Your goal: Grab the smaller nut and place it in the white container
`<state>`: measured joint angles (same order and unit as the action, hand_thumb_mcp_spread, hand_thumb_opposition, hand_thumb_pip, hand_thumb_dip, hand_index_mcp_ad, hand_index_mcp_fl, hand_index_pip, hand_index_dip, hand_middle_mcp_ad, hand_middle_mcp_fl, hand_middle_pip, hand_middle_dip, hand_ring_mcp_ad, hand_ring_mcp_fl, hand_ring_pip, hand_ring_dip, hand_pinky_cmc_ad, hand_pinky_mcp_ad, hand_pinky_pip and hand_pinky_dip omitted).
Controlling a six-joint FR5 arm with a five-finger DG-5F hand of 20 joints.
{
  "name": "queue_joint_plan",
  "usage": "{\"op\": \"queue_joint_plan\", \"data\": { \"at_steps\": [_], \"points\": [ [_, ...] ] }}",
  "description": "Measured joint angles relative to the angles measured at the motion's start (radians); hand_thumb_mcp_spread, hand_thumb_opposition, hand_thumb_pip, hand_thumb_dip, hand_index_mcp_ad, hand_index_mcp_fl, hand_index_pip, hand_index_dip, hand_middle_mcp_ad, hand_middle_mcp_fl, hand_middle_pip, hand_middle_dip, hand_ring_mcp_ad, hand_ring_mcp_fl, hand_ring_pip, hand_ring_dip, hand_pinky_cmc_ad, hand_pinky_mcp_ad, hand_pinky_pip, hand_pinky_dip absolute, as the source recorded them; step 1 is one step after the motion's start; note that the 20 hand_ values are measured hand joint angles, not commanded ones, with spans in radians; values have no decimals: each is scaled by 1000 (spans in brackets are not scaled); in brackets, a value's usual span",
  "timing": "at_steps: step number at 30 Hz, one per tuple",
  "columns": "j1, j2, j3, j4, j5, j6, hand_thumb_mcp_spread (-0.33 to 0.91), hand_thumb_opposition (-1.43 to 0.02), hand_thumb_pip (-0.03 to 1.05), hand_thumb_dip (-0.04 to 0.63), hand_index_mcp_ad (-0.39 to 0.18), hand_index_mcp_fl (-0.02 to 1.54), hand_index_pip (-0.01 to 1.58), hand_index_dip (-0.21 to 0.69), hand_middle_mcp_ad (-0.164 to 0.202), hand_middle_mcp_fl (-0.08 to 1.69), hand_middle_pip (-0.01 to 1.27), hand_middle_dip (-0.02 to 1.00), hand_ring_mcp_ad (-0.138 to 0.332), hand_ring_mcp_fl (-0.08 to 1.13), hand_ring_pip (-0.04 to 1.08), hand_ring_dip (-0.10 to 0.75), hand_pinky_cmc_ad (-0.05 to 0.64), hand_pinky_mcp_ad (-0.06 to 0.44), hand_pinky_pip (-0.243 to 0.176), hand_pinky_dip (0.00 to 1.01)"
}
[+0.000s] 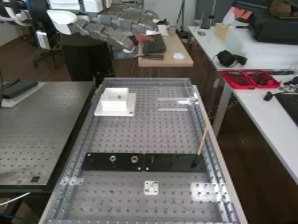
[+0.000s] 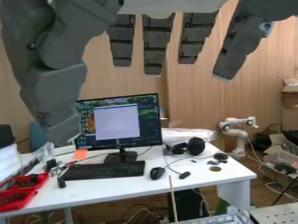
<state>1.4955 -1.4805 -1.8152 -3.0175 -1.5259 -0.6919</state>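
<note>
A metal table (image 1: 40,135) stood lower left of the hand (image 1: 106,34) in the high view, its dark edge running close alongside the bench (image 1: 120,135). The hand showed higher up than the bench's far edge, wide open, its fingers (image 2: 157,42) straight and the thumb (image 2: 56,95) well apart from them, holding nothing. A monitor (image 2: 118,125) and keyboard (image 2: 103,170) lay beyond it in the wrist view.

Below the hand in the high view, the white container (image 1: 115,98) sat upright on its base near the bench's left rail, just inside the far edge. A dark spot at its top was too small to name. Open perforated surface ran from the container down to the black bar (image 1: 100,163). On the bar, much lower than the hand, stood the larger nut (image 1: 113,158), with the bearing (image 1: 134,158) just beside it. A small white plate (image 1: 151,188) lay lower still.

Lower right of the hand, clear strips (image 1: 173,109) reached in from the right rail, leaving room between them and the container. A thin stick (image 1: 203,140) rose at a lean from the bar's right end, close to that rail. Past a gap lay a desk (image 1: 266,120) with red trays (image 1: 249,86).
</note>
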Motion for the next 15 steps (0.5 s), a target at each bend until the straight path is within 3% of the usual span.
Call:
{"op": "queue_joint_plan", "data": {
  "at_steps": [15],
  "points": [
    [-13,1,-3,5,-14,1,377,-742,520,204,-120,51,180,79,7,98,129,239,94,0,108,87,344,264,-75,466]
  ]
}}
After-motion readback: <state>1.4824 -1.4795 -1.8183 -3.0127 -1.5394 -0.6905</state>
